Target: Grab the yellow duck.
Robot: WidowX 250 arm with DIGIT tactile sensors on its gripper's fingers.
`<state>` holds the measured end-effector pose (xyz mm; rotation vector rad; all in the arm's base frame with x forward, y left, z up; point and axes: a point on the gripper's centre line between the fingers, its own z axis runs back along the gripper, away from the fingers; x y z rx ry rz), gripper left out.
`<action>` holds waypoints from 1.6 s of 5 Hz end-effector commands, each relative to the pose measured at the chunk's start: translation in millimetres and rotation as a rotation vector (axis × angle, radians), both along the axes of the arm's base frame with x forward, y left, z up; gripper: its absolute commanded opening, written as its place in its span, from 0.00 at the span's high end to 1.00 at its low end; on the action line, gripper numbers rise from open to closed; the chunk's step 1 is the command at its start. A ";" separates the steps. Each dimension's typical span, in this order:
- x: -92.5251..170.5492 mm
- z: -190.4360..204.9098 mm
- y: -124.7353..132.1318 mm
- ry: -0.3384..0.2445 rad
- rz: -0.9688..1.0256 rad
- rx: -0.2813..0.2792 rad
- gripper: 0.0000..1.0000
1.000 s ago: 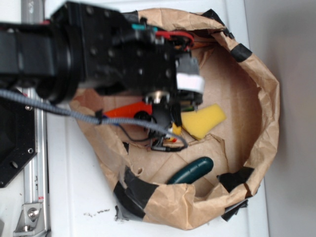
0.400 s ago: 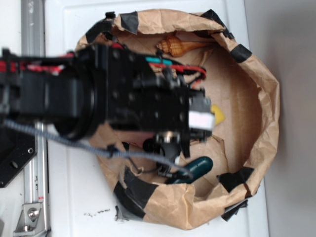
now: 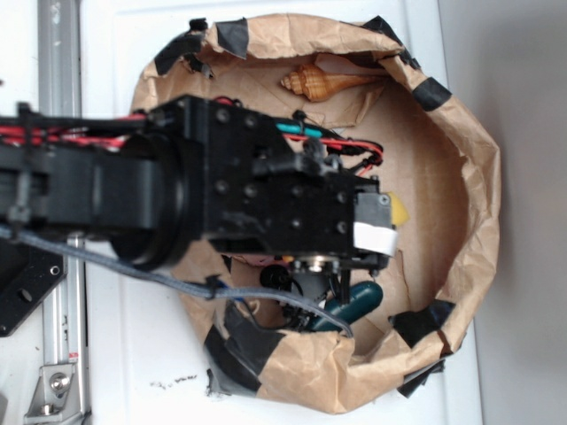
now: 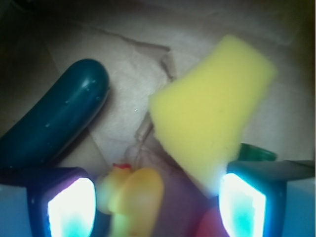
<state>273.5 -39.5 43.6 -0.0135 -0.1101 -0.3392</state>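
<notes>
In the wrist view the yellow duck (image 4: 133, 197), small and rounded with a red beak tip, lies on the paper between my fingers, nearer the left fingertip (image 4: 71, 207) than the right one (image 4: 242, 205). My gripper (image 4: 155, 207) is open around it, and no pad visibly touches it. In the exterior view the black arm (image 3: 266, 204) hangs over the bag's middle and hides both the duck and the fingers.
A brown paper bag (image 3: 478, 177), rolled down and taped, walls everything in. A yellow sponge (image 4: 212, 108) lies just ahead of the right finger. A dark teal vegetable toy (image 4: 54, 118) lies ahead to the left. A seashell (image 3: 319, 82) sits at the bag's far side.
The arm has swung across the bag toward the teal toy. It now covers most of the sponge and has uncovered the seashell.
</notes>
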 end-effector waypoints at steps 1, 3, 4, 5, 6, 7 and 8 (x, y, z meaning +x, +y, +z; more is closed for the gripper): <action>11.1 -7.7 8.5 0.086 0.051 -0.095 1.00; 6.0 2.0 9.5 0.047 0.042 -0.044 1.00; 2.3 10.5 7.9 0.016 0.061 -0.060 0.00; 1.3 10.9 7.8 0.022 0.046 -0.080 0.00; 1.6 5.7 6.3 0.047 0.028 -0.092 0.00; 0.6 -7.0 9.8 0.122 0.008 -0.121 0.00; -11.1 -16.6 15.1 0.143 0.009 -0.075 1.00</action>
